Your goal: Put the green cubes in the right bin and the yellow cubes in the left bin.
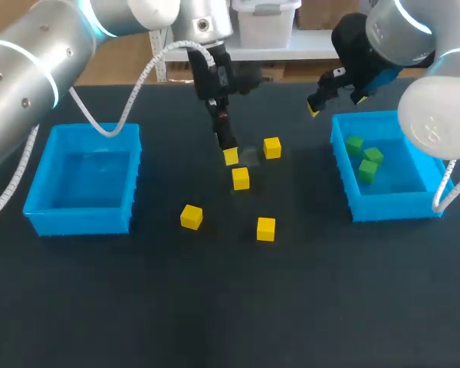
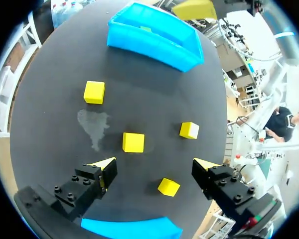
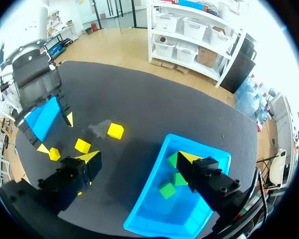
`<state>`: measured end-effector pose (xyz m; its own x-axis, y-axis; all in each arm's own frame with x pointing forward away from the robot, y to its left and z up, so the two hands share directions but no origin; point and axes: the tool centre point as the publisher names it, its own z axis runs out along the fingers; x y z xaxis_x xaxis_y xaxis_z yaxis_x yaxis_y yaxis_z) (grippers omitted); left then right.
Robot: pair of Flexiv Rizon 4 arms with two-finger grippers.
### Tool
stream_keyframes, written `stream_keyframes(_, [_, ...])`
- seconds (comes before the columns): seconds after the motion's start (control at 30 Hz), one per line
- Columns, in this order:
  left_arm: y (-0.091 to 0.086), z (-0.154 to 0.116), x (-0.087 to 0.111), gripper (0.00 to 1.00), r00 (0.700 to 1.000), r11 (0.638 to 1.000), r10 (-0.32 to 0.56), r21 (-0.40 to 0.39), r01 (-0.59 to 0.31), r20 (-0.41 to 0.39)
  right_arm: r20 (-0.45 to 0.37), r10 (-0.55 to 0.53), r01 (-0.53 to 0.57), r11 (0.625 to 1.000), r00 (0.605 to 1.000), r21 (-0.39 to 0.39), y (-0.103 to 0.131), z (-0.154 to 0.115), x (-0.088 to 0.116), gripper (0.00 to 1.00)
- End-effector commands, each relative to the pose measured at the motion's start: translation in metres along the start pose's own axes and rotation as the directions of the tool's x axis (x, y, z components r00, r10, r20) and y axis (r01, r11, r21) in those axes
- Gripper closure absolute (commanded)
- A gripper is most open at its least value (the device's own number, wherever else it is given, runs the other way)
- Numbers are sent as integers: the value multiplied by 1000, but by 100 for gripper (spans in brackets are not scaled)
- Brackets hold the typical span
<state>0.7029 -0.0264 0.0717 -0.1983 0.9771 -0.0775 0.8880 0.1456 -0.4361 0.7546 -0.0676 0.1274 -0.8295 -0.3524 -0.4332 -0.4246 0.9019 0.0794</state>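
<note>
Evidently the three green cubes (image 1: 366,159) are already in the right bin (image 1: 383,208), while four yellow cubes (image 1: 241,178) are left loose on the table (image 1: 215,307) between it and the left bin (image 1: 38,184) — one just ahead of the left gripper (image 2: 154,164), whose fingers are spread wide around nothing. The right gripper (image 3: 139,159) is likewise parted and empty near its bin. The cubes are judged light, stiff and smooth — best pinched squarely across two opposite flat faces.

Overhead plus both wrists, over one table (image 1: 230,307)

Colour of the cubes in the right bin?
Green; the cubes show best in head view.
</note>
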Motion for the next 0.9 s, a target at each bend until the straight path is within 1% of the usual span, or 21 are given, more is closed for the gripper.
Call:
stream_keyframes(0.03, [8,-5,-12,0,997,1000,-15,10,16,-69,0,0,0,1000,1000,-1,0,0,0,0])
stream_keyframes(0.17, [12,-3,-12,0,996,998,-46,-56,42,-74,0,0,0,1000,1000,-1,0,0,0,0])
stream_keyframes(0.23, [13,-2,-14,0,996,994,-62,-89,57,-57,0,0,0,1000,1000,-1,0,0,0,0])
stream_keyframes(0.53, [11,8,-17,0,997,982,-70,-177,67,-12,0,0,0,1000,1000,-1,0,0,0,0])
stream_keyframes(0.6, [10,11,-16,0,997,980,-80,-183,80,10,0,0,0,1000,1000,-1,0,0,0,0])
stream_keyframes(0.77, [7,18,-10,0,996,972,-78,-218,84,35,0,0,0,1000,1000,-1,0,0,0,0])
stream_keyframes(0.8, [5,19,-9,0,997,969,-70,-238,72,19,0,0,0,1000,1000,-1,0,0,0,0])
stream_keyframes(0.87, [3,21,-7,0,996,967,-78,-239,83,30,0,0,0,1000,1000,-1,0,0,0,0])
stream_keyframes(0.9, [2,23,-6,0,998,963,-69,-262,70,11,0,0,0,1000,1000,-1,0,0,0,0])
